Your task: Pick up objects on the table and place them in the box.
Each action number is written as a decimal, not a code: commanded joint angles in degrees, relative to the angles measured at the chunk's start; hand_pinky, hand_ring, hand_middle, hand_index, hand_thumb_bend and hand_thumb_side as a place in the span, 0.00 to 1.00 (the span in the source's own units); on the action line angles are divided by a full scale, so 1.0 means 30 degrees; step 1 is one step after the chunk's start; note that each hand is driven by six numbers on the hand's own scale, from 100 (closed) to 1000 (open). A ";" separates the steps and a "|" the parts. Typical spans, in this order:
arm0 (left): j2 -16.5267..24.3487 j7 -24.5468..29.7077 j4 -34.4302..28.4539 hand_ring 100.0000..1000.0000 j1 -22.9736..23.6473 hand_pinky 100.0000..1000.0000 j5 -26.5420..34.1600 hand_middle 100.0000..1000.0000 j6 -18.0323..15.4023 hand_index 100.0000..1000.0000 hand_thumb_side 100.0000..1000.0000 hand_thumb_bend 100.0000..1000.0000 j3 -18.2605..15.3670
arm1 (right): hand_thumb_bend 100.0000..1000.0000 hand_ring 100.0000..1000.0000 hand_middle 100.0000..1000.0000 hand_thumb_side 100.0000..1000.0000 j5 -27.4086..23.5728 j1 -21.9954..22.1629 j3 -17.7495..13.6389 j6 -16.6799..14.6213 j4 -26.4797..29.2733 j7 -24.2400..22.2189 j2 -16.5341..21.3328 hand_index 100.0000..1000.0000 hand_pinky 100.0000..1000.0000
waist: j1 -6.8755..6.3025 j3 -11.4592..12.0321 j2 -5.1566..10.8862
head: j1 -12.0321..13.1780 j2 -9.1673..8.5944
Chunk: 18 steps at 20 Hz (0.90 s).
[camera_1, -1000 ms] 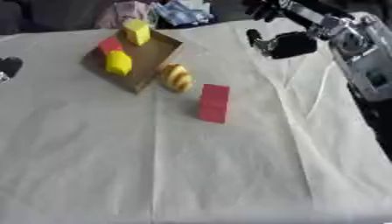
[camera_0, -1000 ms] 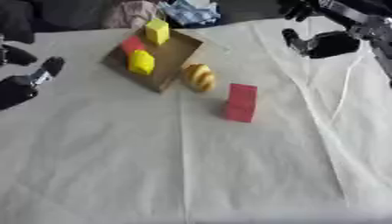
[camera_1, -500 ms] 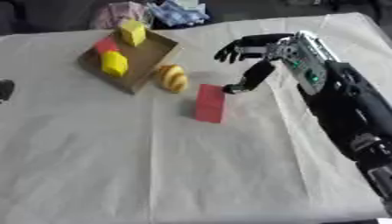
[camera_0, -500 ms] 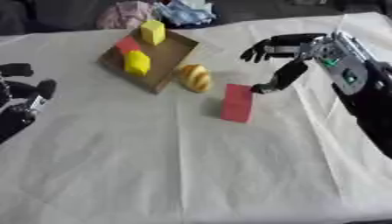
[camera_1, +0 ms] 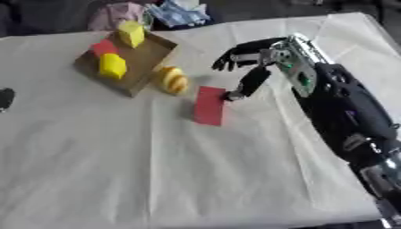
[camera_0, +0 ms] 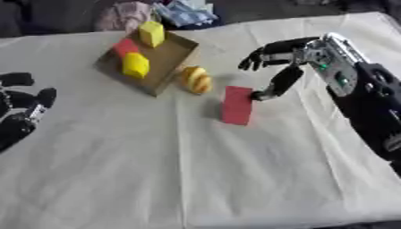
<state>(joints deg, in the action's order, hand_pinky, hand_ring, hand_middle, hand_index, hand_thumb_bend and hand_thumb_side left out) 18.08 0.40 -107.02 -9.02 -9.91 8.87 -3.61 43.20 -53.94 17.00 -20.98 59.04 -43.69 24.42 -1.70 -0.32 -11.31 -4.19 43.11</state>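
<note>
Red block [camera_0: 236, 105] lies mid-table, right of a striped bread roll beside the box [camera_0: 176, 56]. Right hand [camera_0: 286, 58] hangs over the block's far right corner, fingers [camera_0: 258, 57] spread, thumb tip at its edge. Left hand [camera_0: 22, 114] hovers at the left edge, fingers relaxed.

Right eye view: box holds two yellow blocks [camera_1: 112, 65] and a red one.
</note>
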 commanded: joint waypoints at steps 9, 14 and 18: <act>0.0134 0.0192 -0.0163 0.55 -0.0038 0.64 -0.0238 0.65 0.0073 0.74 0.43 0.50 -0.0191 | 0.30 0.83 0.85 0.47 -0.2083 -0.0226 0.1303 -0.0001 0.2876 -0.1753 0.0435 0.97 0.80 | 0.0387 -0.0073 0.0426 | -0.0078 -0.0309; 0.0076 0.0212 -0.0175 0.55 -0.0011 0.64 -0.0287 0.65 0.0101 0.74 0.43 0.50 -0.0183 | 0.32 0.84 0.87 0.47 -0.0830 -0.0002 0.1742 -0.0330 0.2328 -0.2158 -0.0125 0.98 0.81 | 0.0387 -0.0047 0.0434 | -0.0111 -0.0354; 0.0017 0.0231 -0.0169 0.55 0.0009 0.64 -0.0299 0.65 0.0129 0.74 0.44 0.48 -0.0142 | 0.32 0.85 0.88 0.45 0.0418 0.0104 0.1863 -0.0785 0.1762 -0.2009 -0.0547 0.98 0.82 | 0.0387 -0.0052 0.0426 | -0.0129 -0.0353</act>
<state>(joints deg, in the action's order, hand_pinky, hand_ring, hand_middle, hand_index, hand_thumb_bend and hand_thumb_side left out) 17.60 0.97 -106.71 -8.63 -10.56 9.17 -3.74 43.18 -52.82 22.71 -19.88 64.32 -46.87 22.50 -1.29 -0.48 -11.31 -4.43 42.72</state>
